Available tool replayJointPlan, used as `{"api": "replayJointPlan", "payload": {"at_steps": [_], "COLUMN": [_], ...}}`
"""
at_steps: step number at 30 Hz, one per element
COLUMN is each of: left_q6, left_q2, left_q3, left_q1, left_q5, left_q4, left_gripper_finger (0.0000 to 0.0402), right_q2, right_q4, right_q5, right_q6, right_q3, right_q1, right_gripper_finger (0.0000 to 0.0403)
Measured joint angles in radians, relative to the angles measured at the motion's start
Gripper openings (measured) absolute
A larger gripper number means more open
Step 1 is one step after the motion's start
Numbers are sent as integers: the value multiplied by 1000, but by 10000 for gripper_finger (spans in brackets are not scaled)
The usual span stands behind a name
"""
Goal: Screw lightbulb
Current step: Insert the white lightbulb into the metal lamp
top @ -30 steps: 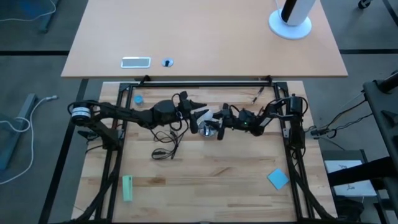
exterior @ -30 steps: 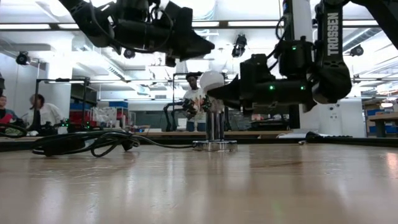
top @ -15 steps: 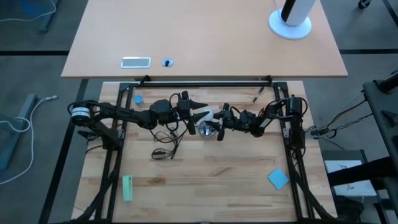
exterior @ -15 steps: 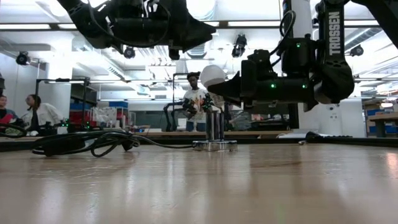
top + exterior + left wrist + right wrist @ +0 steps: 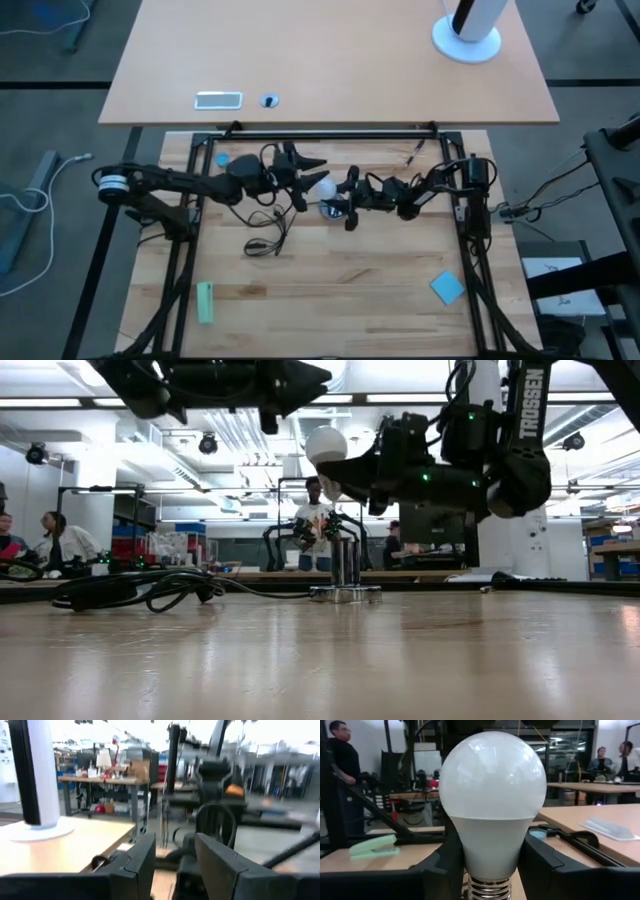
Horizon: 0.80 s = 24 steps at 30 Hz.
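Observation:
The lightbulb [image 5: 320,184], white with a rounded head and a pale neck, is held in the air by my right gripper [image 5: 342,193], above and slightly left of the silver socket [image 5: 334,209]. In the low view the bulb [image 5: 326,445] is well above the socket [image 5: 345,564], which stands upright on its flat base on the table. The bulb fills the right wrist view [image 5: 492,795]. My left gripper [image 5: 303,166] is open and empty, high up just left of the bulb; it also shows in the left wrist view [image 5: 172,865]. My right gripper pinches the bulb's pale neck [image 5: 492,850], just above the metal screw base [image 5: 487,887], between its two fingers [image 5: 445,865], one on each side. The fingers come from the table's right, slanting a little upward. The bulb is lifted clear, its head up.
The socket's black cord [image 5: 265,232] loops on the table to the left and shows in the low view [image 5: 140,590]. A green object [image 5: 205,301] lies near the front left and a blue block [image 5: 447,287] near the front right. People stand in the room beyond.
My right gripper has risen with the bulb and gone a little toward the table's left, so the bulb now stands higher above the socket. My left gripper has drawn back toward the table's left and far edge and has risen.

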Motion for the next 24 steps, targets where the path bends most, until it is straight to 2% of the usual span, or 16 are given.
{"api": "replayJointPlan", "payload": {"at_steps": [3,8,13,19,24], "left_q6": [41,51,32,15,-32], "left_q2": [-42,-74,-60,-18,38], "left_q3": [0,0,-9,-38,-86], "left_q1": [0,1,-9,-16,-18], "left_q5": [-2,27,79,81,80], "left_q4": [-166,-304,-309,-293,-150], "left_gripper_finger": [126,138,179,245,278], "right_q2": [-3,-18,-28,-37,-37], "right_q4": [0,0,-1,-19,-23], "right_q5": [-33,-44,-40,-15,-14], "right_q6": [6,26,22,18,16], "right_q3": [-5,-11,-12,-13,-14], "right_q1": [-2,7,6,8,8], "right_gripper_finger": [135,137,135,137,135]}}
